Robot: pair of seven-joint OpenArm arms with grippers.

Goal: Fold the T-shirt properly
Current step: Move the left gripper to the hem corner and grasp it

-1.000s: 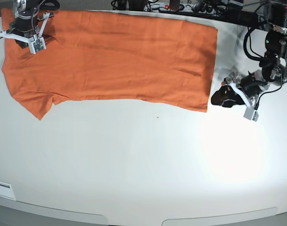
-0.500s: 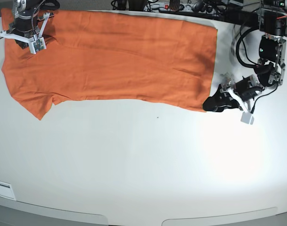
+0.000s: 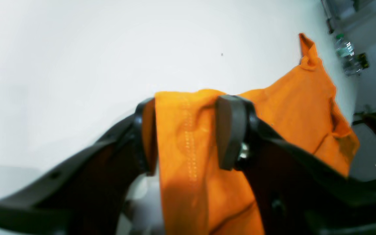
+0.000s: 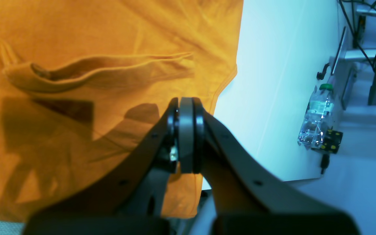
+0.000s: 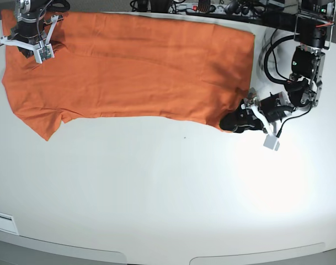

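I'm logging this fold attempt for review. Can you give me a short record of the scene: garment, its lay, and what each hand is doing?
garment: orange T-shirt
lay: spread flat on the white table
left hand: jaws apart, straddling the shirt's hem corner, not yet clamped
right hand: shut, over the shirt near the collar
off-table item: plastic water bottle beside the table edge
fold status: corner grasp not yet complete

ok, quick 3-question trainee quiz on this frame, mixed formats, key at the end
1. True or false: the right gripper has its jaws shut.
2. Which part of the T-shirt sits between the left gripper's fingers? A) collar B) hem corner C) sleeve
3. Fill in: the plastic bottle stands on the ____, beside the table.

Key: 1 true; 2 B; 3 floor.
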